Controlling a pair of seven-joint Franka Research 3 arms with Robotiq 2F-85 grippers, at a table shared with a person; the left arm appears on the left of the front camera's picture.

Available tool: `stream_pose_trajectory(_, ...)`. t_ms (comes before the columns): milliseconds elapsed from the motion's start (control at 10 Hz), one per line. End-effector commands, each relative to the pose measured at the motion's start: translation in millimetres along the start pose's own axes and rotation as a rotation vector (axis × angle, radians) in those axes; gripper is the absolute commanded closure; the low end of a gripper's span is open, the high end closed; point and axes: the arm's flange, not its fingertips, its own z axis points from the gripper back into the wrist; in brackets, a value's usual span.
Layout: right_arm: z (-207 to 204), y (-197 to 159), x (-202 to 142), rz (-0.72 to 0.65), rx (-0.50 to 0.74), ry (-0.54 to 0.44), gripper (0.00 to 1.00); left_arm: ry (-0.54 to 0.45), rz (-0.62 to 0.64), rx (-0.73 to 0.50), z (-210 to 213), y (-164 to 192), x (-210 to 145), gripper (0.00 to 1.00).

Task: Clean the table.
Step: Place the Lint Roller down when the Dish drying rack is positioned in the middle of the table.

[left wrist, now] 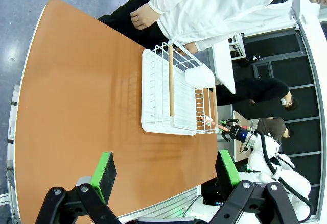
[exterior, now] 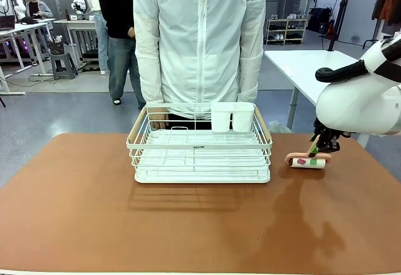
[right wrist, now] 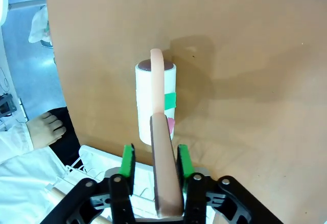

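The reddish-brown table (exterior: 94,206) carries a lint roller (exterior: 307,161) at its right, with a white roll and a peach handle tilted up. My right gripper (exterior: 322,143) has its fingers on either side of the roller's handle. In the right wrist view the handle (right wrist: 164,147) runs between the green pads of my right gripper (right wrist: 156,165), which stands open with a narrow gap on the left side. The roll (right wrist: 155,101) rests on the table (right wrist: 255,55). My left gripper (left wrist: 166,167) is wide open and holds nothing, high over the table (left wrist: 76,81).
A white wire dish rack (exterior: 200,153) with two white cups (exterior: 232,117) stands mid-table at the far edge. A person in a white jacket (exterior: 200,37) stands right behind it, hands near the rack. A white table (exterior: 307,68) is off to the right.
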Motion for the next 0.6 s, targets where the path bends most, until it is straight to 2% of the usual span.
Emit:
stream_pose_trajectory(0, 8, -5, -5, 0.021, -0.042, -0.032, 0.10, -0.004, -0.016, -0.021, 2, 0, -1, 0.00)
stream_pose_trajectory(100, 15, -10, -8, 0.018, -0.078, -0.058, 0.00, -0.004, -0.016, -0.021, 2, 0, -1, 0.00)
stream_pose_trajectory(500, 35, -24, -17, 0.034, -0.138, -0.065, 0.00, -0.004, -0.016, -0.021, 2, 0, -1, 0.00)
